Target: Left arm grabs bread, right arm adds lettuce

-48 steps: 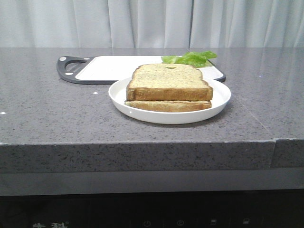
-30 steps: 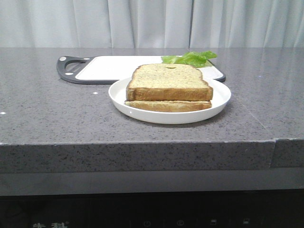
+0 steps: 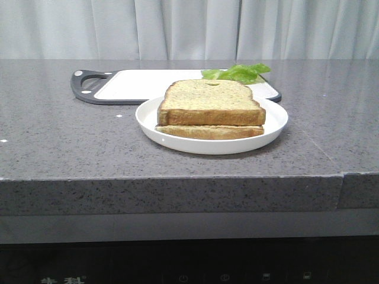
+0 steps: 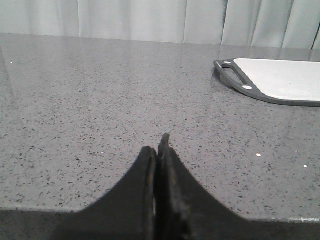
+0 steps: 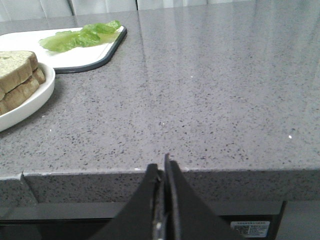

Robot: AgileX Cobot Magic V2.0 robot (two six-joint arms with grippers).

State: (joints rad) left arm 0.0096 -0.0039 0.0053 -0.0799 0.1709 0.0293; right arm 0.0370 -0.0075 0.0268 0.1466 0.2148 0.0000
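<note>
Fingers of left arm [image 4: 159, 150] and right arm [image 5: 163, 167] pressed together, empty, short of the grey speckled tabletop [image 3: 59, 148]; thick toasted bread slice [image 3: 211, 102] unlifted atop 1 thinner slice [image 3: 210, 131] on white plate [image 3: 272, 127]; ruffled green lettuce leaf [image 3: 237, 73] on white cutting board [image 3: 142, 84]; 0 steps done.

— What sort of place is this?
— A kitchen-like setup: a grey speckled stone countertop [image 3: 71, 142], a white cutting board [image 3: 142, 84] with a dark rim, a white plate [image 3: 272, 127] (food on it), pale curtains [image 3: 189, 29] behind.
</note>
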